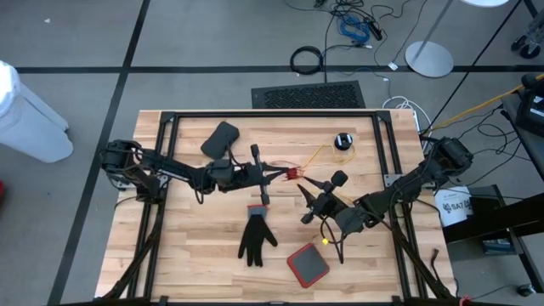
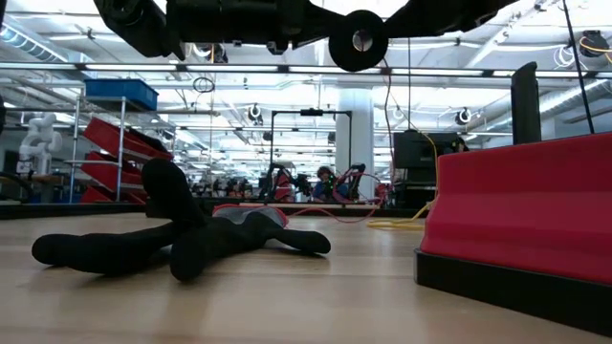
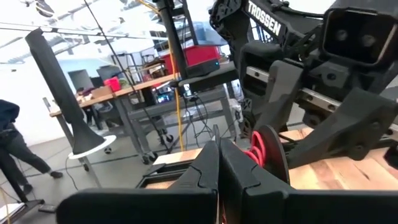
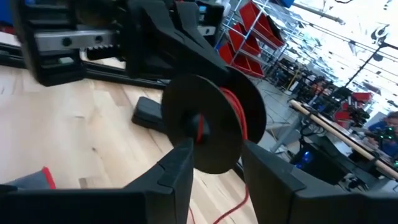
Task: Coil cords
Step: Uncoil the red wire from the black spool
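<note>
A black spool [image 4: 208, 124] wound with red cord [image 4: 236, 118] hangs above the table's middle. My left gripper [image 1: 287, 174] is shut beside it, at the spool [image 3: 267, 155]. My right gripper [image 4: 214, 165] is open, one finger on either side of the spool's lower edge; whether they touch it I cannot tell. Red cord [image 2: 387, 105] hangs from the spool [image 2: 359, 38] toward the table. A thin yellow cord [image 1: 319, 155] runs along the table from a small black round puck [image 1: 342, 140] toward the grippers. My left gripper is shut at the spool's side [image 3: 258, 152], coming level from the table's left. Its own fingers [image 3: 208, 168] hide the place of contact, so which part they have cannot be told. The spool stands on edge, lifted clear of the table.
A black glove [image 1: 255, 238] lies at the near middle and a red box [image 1: 308, 263] to its right. A black pad [image 1: 221, 138] lies at the far left. The black frame rail [image 1: 272, 115] runs along the table's far edge.
</note>
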`<state>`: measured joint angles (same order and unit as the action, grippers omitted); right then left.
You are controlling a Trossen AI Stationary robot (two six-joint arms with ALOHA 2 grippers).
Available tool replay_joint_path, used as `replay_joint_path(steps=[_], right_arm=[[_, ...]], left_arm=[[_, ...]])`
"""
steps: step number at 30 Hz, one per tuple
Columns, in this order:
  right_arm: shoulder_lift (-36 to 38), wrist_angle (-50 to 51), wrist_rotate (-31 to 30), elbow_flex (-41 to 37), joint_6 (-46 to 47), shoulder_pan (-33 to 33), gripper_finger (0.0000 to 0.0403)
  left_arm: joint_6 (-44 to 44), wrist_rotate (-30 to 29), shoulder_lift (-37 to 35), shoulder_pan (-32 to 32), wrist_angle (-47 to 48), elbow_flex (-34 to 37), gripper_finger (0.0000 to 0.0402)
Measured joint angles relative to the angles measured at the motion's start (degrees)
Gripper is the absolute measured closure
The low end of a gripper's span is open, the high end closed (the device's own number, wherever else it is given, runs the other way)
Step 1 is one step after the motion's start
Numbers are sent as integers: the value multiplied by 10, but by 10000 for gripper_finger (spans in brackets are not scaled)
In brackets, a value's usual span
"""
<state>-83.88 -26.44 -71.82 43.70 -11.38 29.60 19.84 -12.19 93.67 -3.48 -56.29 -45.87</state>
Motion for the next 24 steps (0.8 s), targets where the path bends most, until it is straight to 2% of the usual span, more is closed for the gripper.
replay_joint_path(steps=[5, 18, 24], right_arm=[[0, -1, 2, 0, 0, 1, 271], [0, -27, 2, 0, -14, -7, 270], [0, -42, 29, 0, -11, -27, 255]], left_arm=[[-2, 1, 0, 0, 15, 0, 401], [-87, -2, 0, 0, 7, 0, 401], [-106, -14, 0, 0, -6, 0, 401]])
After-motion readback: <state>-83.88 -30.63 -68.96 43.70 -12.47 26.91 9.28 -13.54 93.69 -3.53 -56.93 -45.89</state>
